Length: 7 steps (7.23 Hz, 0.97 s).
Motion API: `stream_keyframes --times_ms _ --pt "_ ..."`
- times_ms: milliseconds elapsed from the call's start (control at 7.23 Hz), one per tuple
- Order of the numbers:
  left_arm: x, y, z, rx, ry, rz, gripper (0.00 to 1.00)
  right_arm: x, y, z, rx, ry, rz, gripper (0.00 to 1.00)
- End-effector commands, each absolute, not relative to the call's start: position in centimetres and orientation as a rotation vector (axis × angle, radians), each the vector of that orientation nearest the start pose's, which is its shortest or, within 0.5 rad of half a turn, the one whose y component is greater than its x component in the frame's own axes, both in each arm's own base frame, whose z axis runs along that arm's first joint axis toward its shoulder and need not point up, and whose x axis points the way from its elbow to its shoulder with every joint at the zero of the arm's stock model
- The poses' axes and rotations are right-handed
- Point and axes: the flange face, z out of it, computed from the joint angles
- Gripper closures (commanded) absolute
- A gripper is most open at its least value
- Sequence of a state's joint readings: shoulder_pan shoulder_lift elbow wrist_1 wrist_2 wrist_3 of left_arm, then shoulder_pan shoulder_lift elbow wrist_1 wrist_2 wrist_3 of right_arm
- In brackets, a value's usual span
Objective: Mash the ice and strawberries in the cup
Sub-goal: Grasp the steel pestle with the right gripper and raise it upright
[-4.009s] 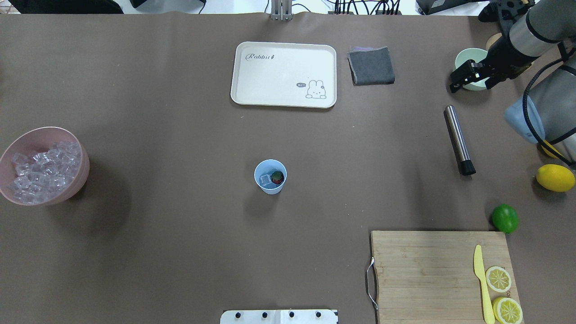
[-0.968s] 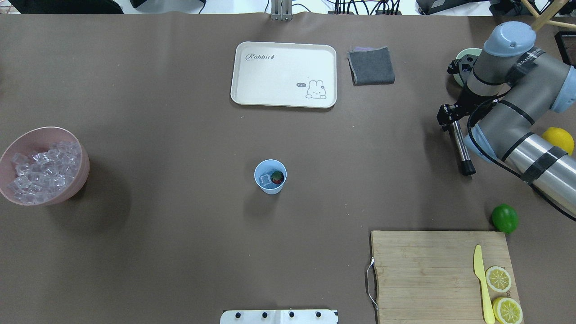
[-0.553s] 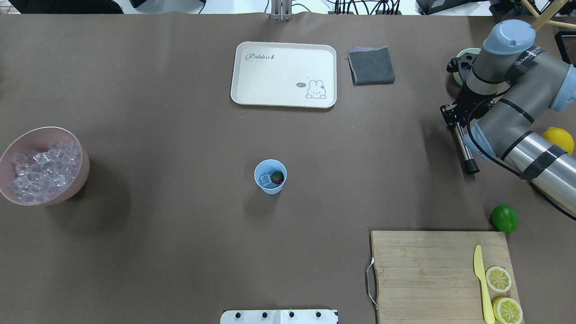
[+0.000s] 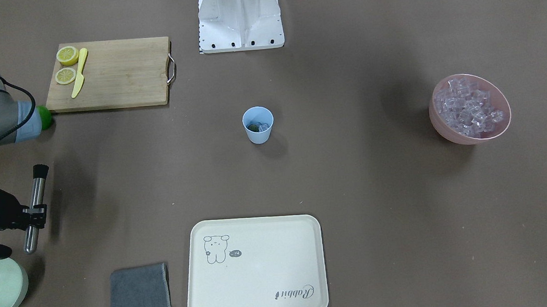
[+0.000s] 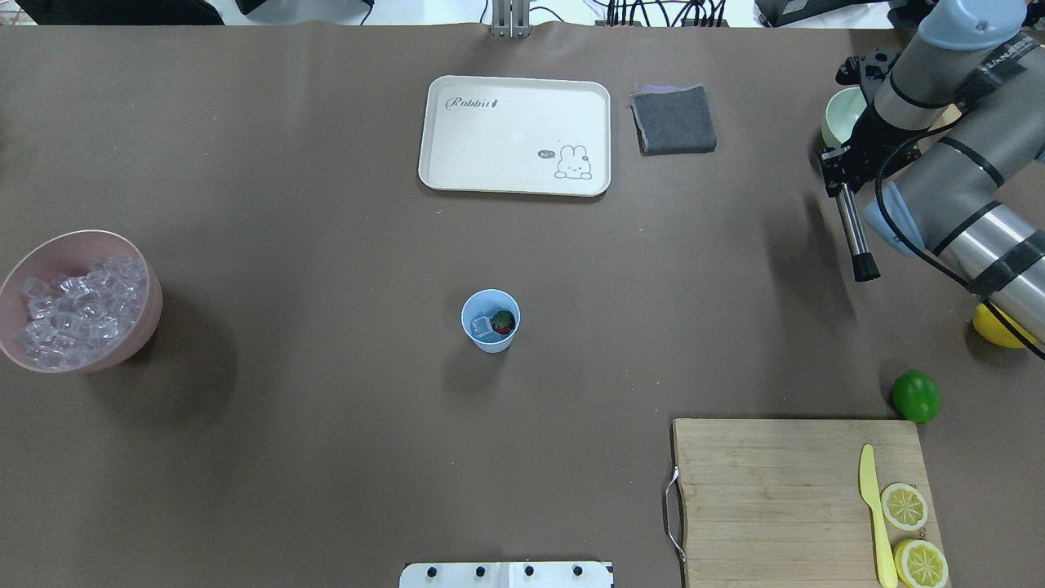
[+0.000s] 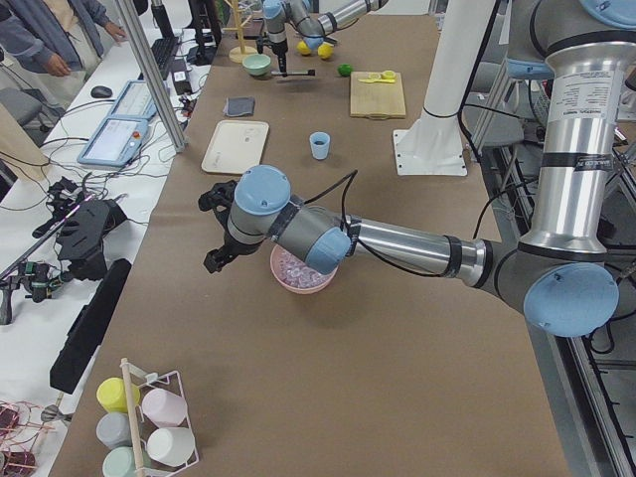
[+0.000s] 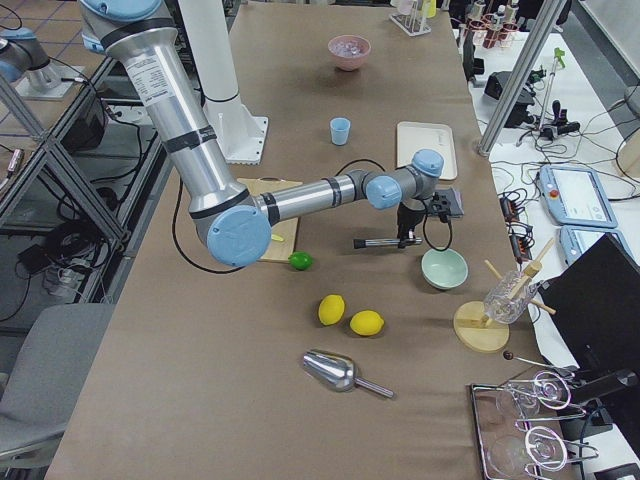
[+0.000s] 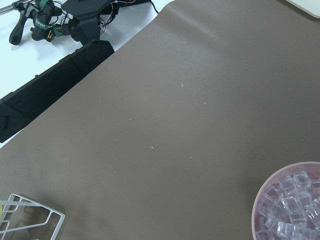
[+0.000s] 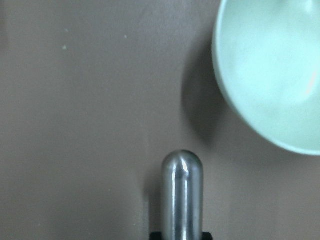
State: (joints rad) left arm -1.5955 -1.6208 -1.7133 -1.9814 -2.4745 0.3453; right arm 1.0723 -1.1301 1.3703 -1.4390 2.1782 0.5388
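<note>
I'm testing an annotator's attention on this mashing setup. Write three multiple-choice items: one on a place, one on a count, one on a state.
1. Where is the small red strawberry? A) in the pale-blue plastic cup B) on the cream tray C) in the pink bowl
2. How many lemon halves lie on the wooden cutting board? A) one B) two C) four
3. The right gripper is: A) open, empty B) shut on the green lime C) shut on the black-tipped steel muddler
Key: 1A, it lies inside the cup; 2B, two beside the yellow knife; 3C, it clamps the lifted rod.
</note>
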Motion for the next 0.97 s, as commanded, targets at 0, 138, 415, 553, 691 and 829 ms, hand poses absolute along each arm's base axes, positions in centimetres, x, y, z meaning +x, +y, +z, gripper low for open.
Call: stream_keyframes --times_ms 0,138,415,553,691,829 --pt "-6.8 -52.2 51.1 0.706 0.768 0.551 0.03 -24.4 -64.3 43.5 0.119 -0.741 -0.073 1.00" --pt "-6.8 -52.3 51.4 0.700 0.769 0.547 0.03 -23.5 -63.5 39.5 0.194 -0.774 -0.089 1.00" --pt "-6.9 -52.0 52.2 0.684 0.772 0.535 0.03 -22.4 -61.4 32.5 0.321 -0.825 -0.104 1.00" --pt "-7.0 -51.6 52.9 0.674 0.773 0.529 0.03 -21.8 -59.9 29.1 0.375 -0.862 -0.108 1.00" --pt "-7.2 -51.6 53.3 0.667 0.774 0.522 0.03 -21.4 -59.2 25.7 0.433 -0.894 -0.110 1.00" --pt "-7.2 -51.8 55.0 0.637 0.777 0.507 0.03 -21.1 -58.9 23.8 0.488 -0.892 -0.111 1.00"
